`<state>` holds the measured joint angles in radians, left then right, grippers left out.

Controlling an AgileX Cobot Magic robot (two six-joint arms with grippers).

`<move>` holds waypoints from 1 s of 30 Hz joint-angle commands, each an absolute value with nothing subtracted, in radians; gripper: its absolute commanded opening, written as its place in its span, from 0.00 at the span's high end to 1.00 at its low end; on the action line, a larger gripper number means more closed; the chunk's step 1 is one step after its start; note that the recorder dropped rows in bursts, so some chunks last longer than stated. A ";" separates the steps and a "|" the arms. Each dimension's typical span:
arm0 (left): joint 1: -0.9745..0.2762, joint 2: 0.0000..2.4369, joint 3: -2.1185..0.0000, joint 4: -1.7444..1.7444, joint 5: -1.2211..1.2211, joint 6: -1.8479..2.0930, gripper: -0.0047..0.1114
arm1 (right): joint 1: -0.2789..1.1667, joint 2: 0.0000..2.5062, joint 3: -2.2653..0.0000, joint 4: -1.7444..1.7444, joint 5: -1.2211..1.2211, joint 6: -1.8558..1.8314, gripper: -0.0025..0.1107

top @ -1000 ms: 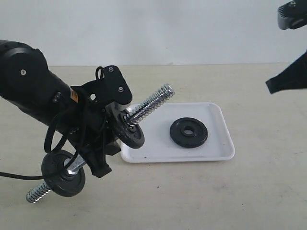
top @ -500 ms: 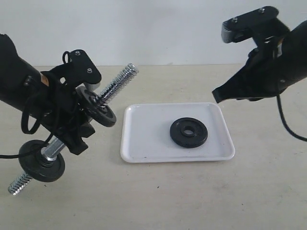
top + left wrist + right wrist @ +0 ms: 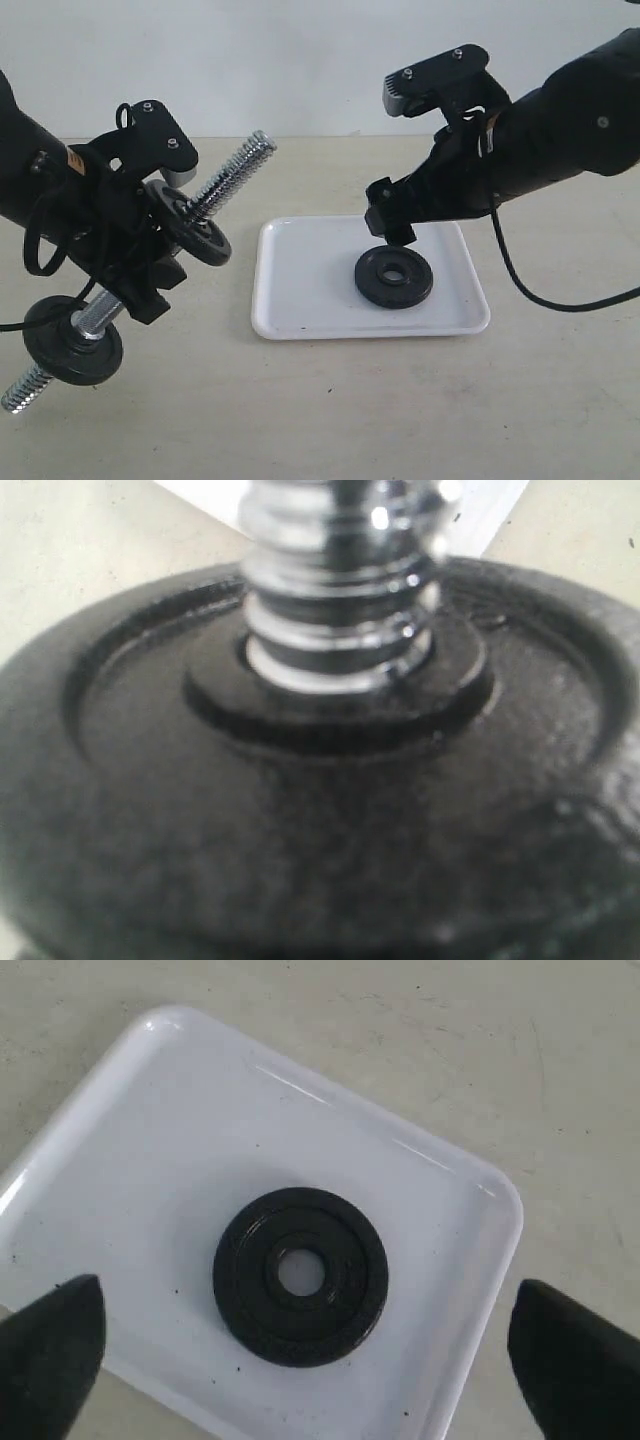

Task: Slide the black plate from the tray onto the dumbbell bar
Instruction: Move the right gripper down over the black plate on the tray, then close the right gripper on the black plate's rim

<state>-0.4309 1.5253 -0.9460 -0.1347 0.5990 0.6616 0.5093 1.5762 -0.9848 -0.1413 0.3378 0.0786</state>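
The black plate (image 3: 394, 277) lies flat on the white tray (image 3: 300, 300), toward its right half, hub hole facing up. Just above it hangs the right gripper (image 3: 390, 228), released, its fingertips (image 3: 55, 1355) spread wider than the plate and touching nothing. Left of the tray, the left gripper (image 3: 140, 260) is clenched on the dumbbell bar (image 3: 232, 170), held tilted above the bench (image 3: 400, 400) between two black discs (image 3: 187, 222), with the raised threaded end bare.
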 commanded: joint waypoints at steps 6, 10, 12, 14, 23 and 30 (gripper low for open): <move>-0.429 1.469 -0.983 -0.138 0.503 0.674 0.92 | 0.511 1.679 -1.133 -0.106 0.528 0.106 0.05; -0.429 1.469 -0.983 -0.138 0.503 0.674 0.92 | 0.511 1.763 -1.235 -0.104 0.663 0.125 0.05; -0.429 1.469 -0.983 -0.138 0.505 0.674 0.92 | 0.511 1.805 -1.259 -0.104 0.695 0.125 0.05; -0.429 1.469 -0.983 -0.138 0.505 0.674 0.92 | 0.511 1.838 -1.269 -0.102 0.697 0.123 0.05; -0.429 1.469 -0.983 -0.138 0.505 0.674 0.92 | 0.511 1.942 -1.271 -0.087 0.633 0.071 0.05; -0.429 1.469 -0.983 -0.138 0.505 0.674 0.92 | 0.509 1.996 -1.335 -0.083 0.627 0.042 0.05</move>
